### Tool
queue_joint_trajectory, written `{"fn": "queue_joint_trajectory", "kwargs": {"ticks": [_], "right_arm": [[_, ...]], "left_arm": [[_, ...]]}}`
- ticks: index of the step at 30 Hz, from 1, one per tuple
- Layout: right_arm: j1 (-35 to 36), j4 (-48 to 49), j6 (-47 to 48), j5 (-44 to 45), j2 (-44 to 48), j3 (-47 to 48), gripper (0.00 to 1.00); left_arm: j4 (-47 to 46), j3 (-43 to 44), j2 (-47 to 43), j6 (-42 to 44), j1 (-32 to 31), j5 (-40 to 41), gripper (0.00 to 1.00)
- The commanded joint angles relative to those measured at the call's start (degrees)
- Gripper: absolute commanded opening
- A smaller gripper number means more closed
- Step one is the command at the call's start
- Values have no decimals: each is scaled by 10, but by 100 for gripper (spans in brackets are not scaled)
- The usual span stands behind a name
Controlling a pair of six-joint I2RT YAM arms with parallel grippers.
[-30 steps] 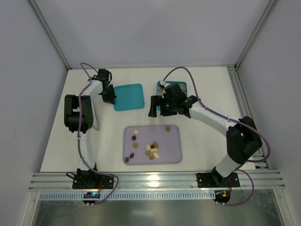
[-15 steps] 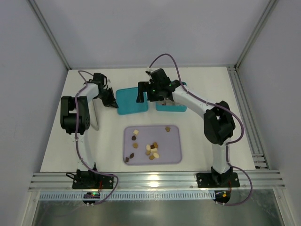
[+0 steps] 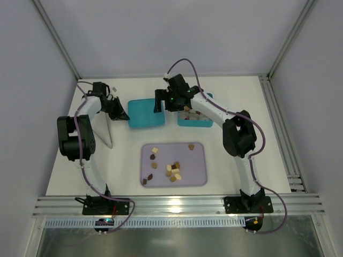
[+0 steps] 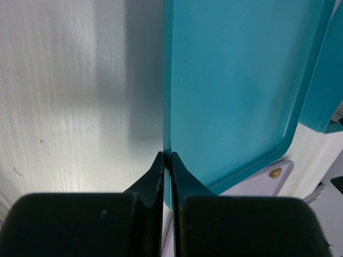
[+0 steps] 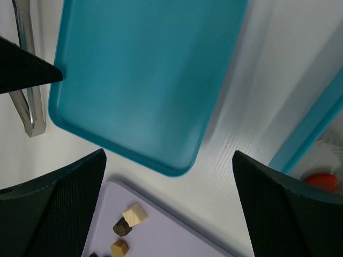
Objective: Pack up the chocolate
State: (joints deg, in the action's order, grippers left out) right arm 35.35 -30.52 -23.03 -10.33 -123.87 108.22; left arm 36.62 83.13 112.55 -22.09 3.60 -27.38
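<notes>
The chocolate (image 3: 172, 170) lies as several small brown, tan and cream pieces on a lavender tray (image 3: 195, 174). Four of these pieces (image 5: 134, 214) show in the right wrist view. A flat teal lid (image 3: 146, 112) lies behind the tray. My left gripper (image 3: 120, 111) is shut on its left rim, and its fingertips (image 4: 172, 163) pinch the thin teal edge (image 4: 167, 123). My right gripper (image 3: 159, 104) hangs open above the lid's right end (image 5: 144, 80), with nothing between its fingers (image 5: 80, 182). A teal box (image 3: 202, 122) with pieces in it stands to the right of the lid.
Metal tongs (image 3: 107, 131) lie on the white table left of the tray, and show as tongs (image 5: 25, 101) in the right wrist view. A small white tag (image 3: 114, 89) lies at the back left. The box's rim (image 5: 313, 131) is close to my right finger.
The right arm has swung left, from over the teal box to over the lid's right end, still open. The left arm's elbow has moved left and stays shut on the lid's rim.
</notes>
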Motion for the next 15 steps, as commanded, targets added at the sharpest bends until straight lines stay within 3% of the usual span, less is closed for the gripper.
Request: {"fn": "queue_joint_trajectory", "kwargs": {"ticks": [1,15], "right_arm": [[-5,-4,-14,-25,-8,39,100],[-13,12,-69,-58,-32,36,100]], "left_arm": [[-15,-13,-34,-2,-2,-48,0],[-25,-28,-73,-16,9,-76,0]]}}
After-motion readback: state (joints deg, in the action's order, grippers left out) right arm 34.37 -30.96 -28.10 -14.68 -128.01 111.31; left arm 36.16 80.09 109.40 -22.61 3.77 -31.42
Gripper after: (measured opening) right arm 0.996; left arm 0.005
